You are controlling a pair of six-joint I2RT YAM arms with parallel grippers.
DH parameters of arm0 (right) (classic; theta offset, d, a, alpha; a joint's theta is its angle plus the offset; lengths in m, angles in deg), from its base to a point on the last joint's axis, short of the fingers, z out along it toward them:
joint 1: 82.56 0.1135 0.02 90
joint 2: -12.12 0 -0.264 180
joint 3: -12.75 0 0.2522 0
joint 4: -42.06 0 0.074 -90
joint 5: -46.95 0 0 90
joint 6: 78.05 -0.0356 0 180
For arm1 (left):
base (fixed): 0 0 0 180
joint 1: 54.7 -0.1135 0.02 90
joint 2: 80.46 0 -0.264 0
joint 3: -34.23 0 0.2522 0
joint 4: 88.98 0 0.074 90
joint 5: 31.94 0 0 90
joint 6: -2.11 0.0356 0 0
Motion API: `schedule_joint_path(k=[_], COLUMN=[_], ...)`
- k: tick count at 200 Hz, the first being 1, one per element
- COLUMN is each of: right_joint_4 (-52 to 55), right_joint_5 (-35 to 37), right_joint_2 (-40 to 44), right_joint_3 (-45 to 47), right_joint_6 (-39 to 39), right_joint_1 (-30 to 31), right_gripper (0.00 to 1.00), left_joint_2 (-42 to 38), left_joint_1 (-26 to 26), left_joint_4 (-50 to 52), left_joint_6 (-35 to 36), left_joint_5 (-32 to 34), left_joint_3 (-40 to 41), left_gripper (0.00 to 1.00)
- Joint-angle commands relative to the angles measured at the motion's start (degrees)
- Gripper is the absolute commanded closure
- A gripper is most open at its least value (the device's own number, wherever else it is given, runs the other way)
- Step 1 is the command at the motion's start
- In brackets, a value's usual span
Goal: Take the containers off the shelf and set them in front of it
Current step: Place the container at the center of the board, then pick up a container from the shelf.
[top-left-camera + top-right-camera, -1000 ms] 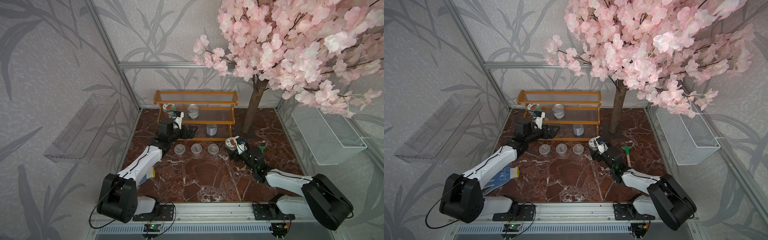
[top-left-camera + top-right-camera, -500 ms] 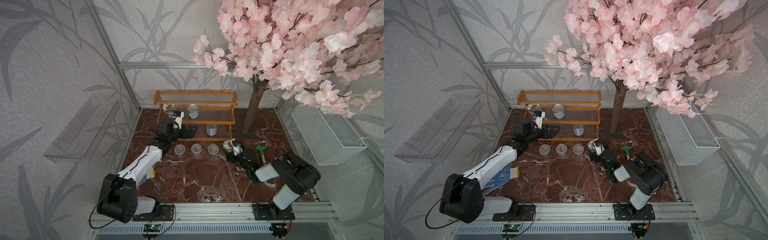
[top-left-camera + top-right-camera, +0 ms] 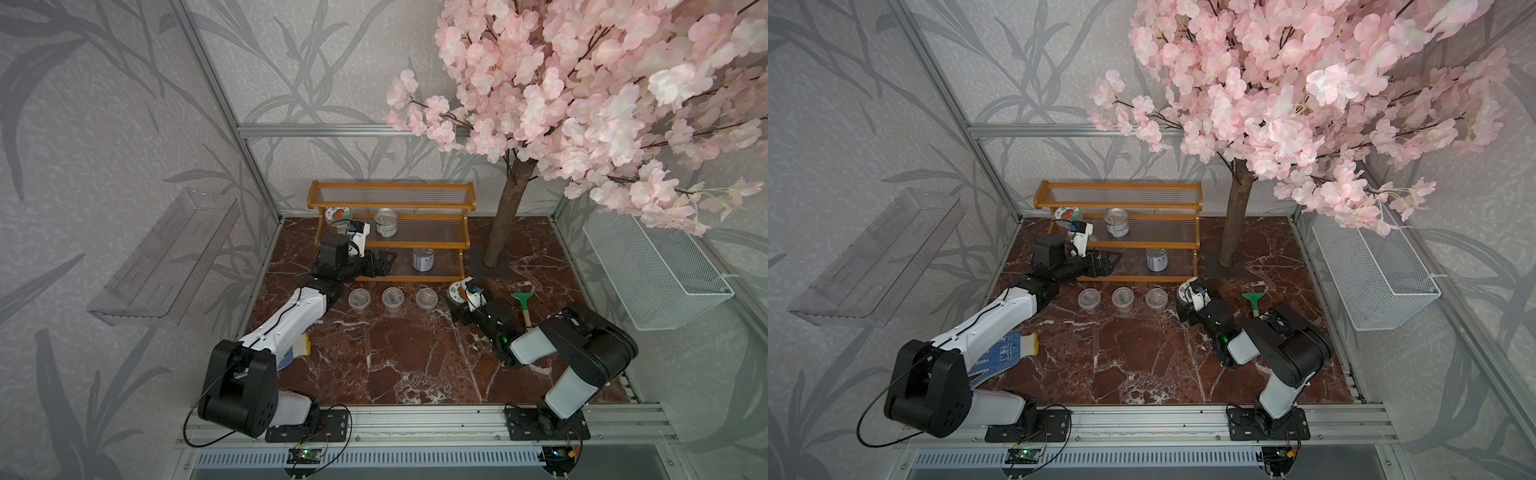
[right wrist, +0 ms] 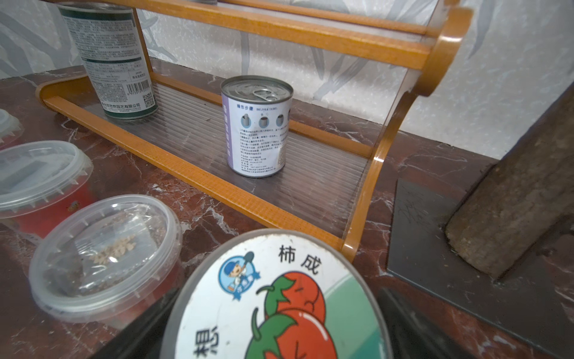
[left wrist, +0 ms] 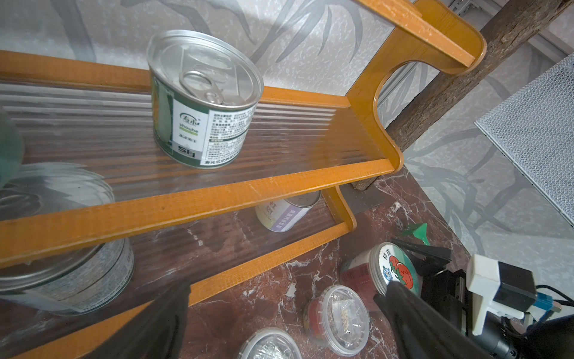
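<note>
The table (image 3: 395, 353) in front of the shelf (image 3: 424, 245) is the drop zone; the lower two tiers hold what is left. The left gripper (image 3: 380, 264) hovers at the middle tier with its fingers spread, probably lining up on the nearest can (image 5: 62, 279). The right gripper (image 4: 271, 310) brackets a tomato-lidded jar (image 3: 457, 292) at table level off the shelf's end. Whether its fingers pinch the jar or stand clear of it, I cannot tell. A middle-tier can (image 3: 385, 222), a purple-labelled can (image 3: 423, 259) and a second jar (image 3: 336, 214) wait on the tiers. Three clear cups (image 3: 392, 296) already stand in a row out front.
</note>
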Motion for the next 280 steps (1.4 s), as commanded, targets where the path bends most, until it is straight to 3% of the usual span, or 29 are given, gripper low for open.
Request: schedule_joint_path(k=[1,76,122,200,280], right_joint_4=[1.91,24.73,40.56,50.47,55.46], right_joint_5=[0.28,-2.82,-4.95,-11.83,-12.11], right_joint_2=[4.52,28.54,39.72,41.54,40.84], right_joint_3=[0.87,1.04,-4.71,-14.41,-19.44], right_joint_6=[-0.19,-0.18,0.69,-1.83,-0.34], right_joint_1=[0.17,-0.13,-0.35,-3.61,-4.22], right_gripper=[0.01,0.01,0.01,0.01,0.01], left_joint_2=[0.1,-1.69,-5.89,-0.38,9.88], left_joint_1=[-0.36,-0.38,-0.08,6.54,7.71], left_joint_4=[0.13,0.33,-1.93,-9.22,-12.73], left_joint_6=[1.2,1.46,3.27,7.43,7.67], left_joint_5=[-0.88,1.5,10.4,27.1,31.64], left_joint_3=[-2.14,-1.46,1.07,-1.98,-8.2], left_gripper=[0.0,0.0,0.0,0.0,0.0])
